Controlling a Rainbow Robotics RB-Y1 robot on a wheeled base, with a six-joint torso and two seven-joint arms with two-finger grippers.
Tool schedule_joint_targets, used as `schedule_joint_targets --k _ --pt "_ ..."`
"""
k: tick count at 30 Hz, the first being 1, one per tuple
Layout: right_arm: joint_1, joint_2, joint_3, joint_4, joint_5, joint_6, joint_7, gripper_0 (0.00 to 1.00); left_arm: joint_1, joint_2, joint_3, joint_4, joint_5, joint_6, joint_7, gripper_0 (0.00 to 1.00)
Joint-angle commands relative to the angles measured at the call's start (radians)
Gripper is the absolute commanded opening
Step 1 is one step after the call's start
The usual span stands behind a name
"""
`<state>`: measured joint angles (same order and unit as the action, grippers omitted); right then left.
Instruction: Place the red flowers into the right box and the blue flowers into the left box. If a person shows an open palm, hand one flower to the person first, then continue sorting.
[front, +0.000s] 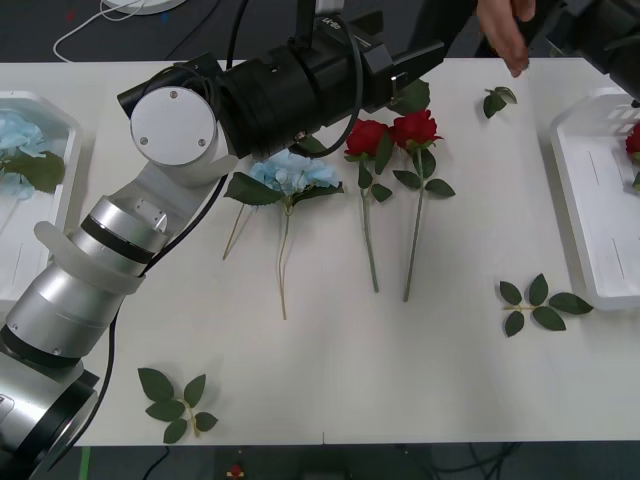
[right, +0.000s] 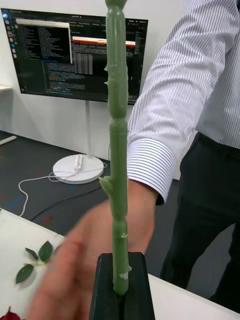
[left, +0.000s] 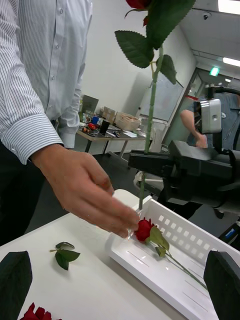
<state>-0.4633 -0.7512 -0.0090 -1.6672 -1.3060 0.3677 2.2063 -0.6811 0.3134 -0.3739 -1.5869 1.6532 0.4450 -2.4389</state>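
At the far right of the table we log the right gripper (right: 120, 287), its black fingers clamped on the lower end of a green stem that stands upright. From the left wrist view we read this as one of the red flowers (left: 152, 87), held above the right box (left: 172, 280) with its bloom at the top and leaves along the stem. A person's hand (left: 92, 192) reaches toward that held stem, fingers extended and low beside it; we cannot tell whether they touch it. In the front view the same hand (front: 505, 35) shows at the far edge of the table.

A second red rose (left: 144, 230) lies inside the right box at its far end, just beside the person's fingertips. Two more red roses (front: 392, 140) lie side by side mid-table, blooms far, stems pointing near. Just left of them lies one of the blue flowers (front: 292, 172), partly under the left arm. Another blue cluster (front: 20, 130) rests in the left box (front: 55, 215) at the left edge.

The left gripper (left: 120, 275) hangs over the far middle of the table, jaws spread wide with nothing between them.

Loose leaf sprigs (front: 538, 303) lie near the right box, with another near left and one far right.
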Motion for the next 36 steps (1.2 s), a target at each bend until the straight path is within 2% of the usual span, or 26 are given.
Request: schedule_joint_targets --k 1,15,16,17,18,19,36 --pt "-0.09 0.059 0.011 0.04 0.071 -0.018 -0.022 0.0 -0.034 -0.007 -0.011 -0.019 0.004 0.006 -0.029 1.0" --pt "-0.112 0.084 0.021 0.066 0.093 -0.02 -0.023 0.0 -0.034 -0.007 -0.011 -0.019 0.004 0.006 -0.029 1.0" --pt "-0.112 0.085 0.021 0.066 0.091 -0.018 -0.023 0.07 -0.034 -0.007 -0.011 -0.019 0.004 0.006 -0.029 1.0" --pt "-0.112 0.084 0.021 0.064 0.091 -0.018 -0.025 0.25 -0.034 -0.007 -0.011 -0.019 0.004 0.006 -0.029 1.0" --pt "-0.112 0.085 0.021 0.066 0.091 -0.018 -0.025 0.74 -0.034 -0.007 -0.011 -0.019 0.004 0.006 -0.029 1.0" --pt "-0.112 0.085 0.02 0.066 0.09 -0.02 -0.025 1.0 -0.034 -0.007 -0.011 -0.019 0.004 0.006 -0.029 1.0" --pt "-0.106 0.085 0.021 0.064 0.086 -0.026 -0.022 1.0 -0.034 -0.007 -0.011 -0.019 0.004 0.006 -0.029 1.0"
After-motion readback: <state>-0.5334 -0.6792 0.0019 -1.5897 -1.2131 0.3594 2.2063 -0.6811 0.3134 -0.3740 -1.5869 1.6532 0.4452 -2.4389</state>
